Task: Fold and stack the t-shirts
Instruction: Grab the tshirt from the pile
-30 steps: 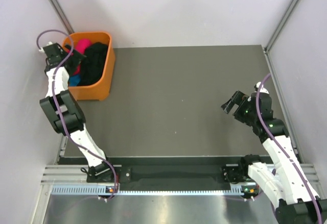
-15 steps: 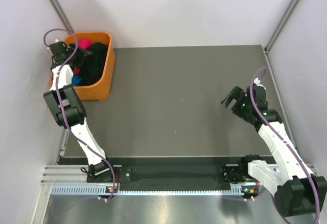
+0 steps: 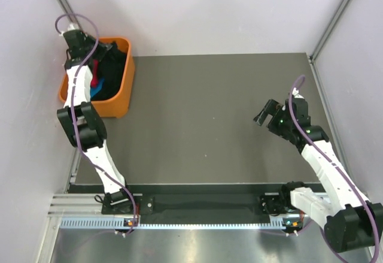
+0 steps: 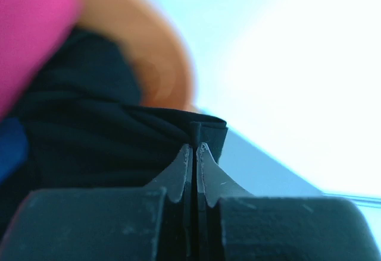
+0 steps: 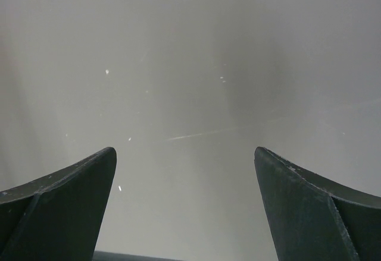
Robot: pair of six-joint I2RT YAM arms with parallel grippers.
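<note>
Since a second ago your left arm has started lifting out of the orange basket (image 3: 124, 92), upper left, where the t-shirts (image 3: 111, 71) lie. The black t-shirt (image 4: 89, 136) looks soft, limp and light. Your left gripper (image 4: 195, 148) pinches its fold, jaws pressed together. Your right gripper (image 5: 184, 151) stands spread, mid-right.

No legible text, labels, or numbers
</note>
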